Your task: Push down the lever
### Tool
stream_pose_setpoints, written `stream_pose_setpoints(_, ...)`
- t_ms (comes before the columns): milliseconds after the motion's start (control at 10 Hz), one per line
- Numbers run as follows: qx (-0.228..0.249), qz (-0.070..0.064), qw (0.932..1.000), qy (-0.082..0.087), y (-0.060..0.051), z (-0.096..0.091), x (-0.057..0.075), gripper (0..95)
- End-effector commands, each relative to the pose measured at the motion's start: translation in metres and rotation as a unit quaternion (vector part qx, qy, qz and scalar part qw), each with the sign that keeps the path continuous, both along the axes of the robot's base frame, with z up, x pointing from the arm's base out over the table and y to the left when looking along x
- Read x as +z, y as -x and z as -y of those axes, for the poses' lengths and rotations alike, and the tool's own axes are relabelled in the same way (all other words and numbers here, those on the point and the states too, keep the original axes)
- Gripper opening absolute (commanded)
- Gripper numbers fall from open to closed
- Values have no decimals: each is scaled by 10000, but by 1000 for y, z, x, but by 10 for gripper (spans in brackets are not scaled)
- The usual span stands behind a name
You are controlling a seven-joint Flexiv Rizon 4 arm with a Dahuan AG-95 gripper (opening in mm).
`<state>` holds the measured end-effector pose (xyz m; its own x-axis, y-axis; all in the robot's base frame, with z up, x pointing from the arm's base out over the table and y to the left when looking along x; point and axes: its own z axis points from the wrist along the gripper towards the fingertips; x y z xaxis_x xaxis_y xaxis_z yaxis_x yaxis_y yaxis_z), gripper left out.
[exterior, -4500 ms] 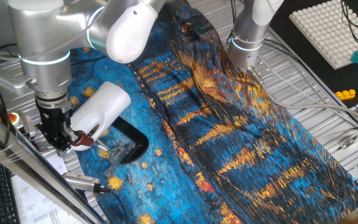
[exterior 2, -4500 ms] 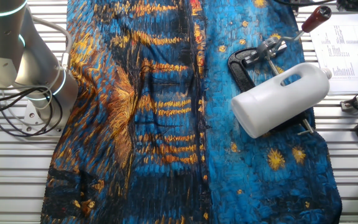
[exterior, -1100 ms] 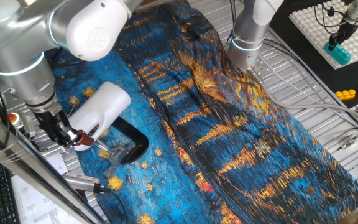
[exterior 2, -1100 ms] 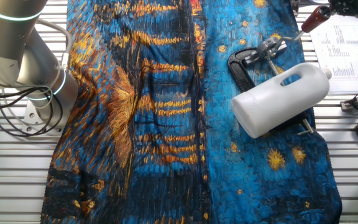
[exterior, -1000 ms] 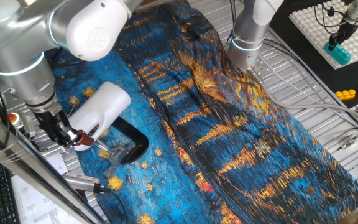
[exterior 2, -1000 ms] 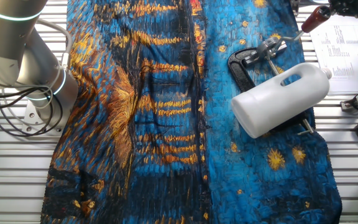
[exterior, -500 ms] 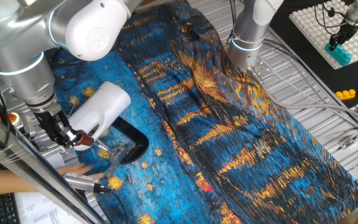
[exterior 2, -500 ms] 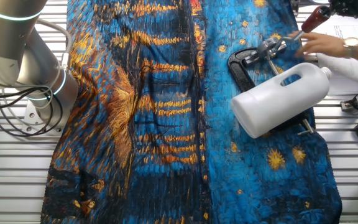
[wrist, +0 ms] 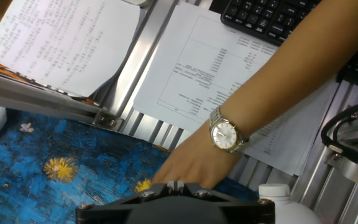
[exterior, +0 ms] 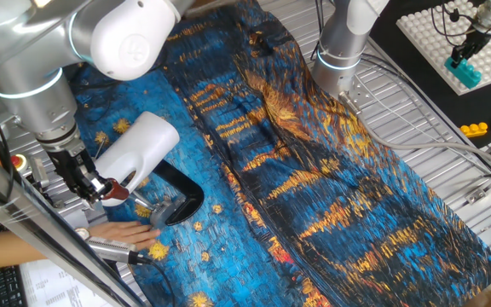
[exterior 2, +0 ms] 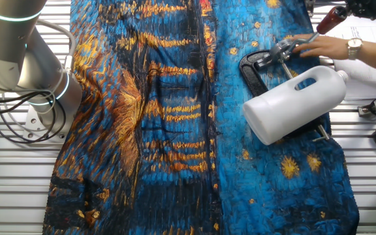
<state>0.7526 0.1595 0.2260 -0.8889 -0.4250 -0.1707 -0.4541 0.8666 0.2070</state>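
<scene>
The gripper (exterior: 99, 189) sits at the knob of the lever (exterior: 115, 194), seemingly closed around it, ready to press down. The lever juts from the metal clamp (exterior: 135, 149), while a person's hand (exterior: 126, 231) steadies the black base (exterior 2: 256, 68) on the surface.

Person's hand (exterior 2: 324, 46) beside lever (exterior 2: 325, 24)

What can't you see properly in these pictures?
- Gripper fingers: hand view cuts them off at its bottom edge, and they are too small in one fixed view to tell open or shut.
- Lever rod: the person's hand covers part of it in the other fixed view.
- Printed pages: text too small.
</scene>
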Motion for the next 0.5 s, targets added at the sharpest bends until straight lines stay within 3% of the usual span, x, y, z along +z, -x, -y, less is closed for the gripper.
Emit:
stream_pose_setpoints(100, -52, -30, 10000, -5, 0, 0, 0, 0)
stream_pose_setpoints(500, -105, -61, 9999, -3, 1, 0, 0, 0)
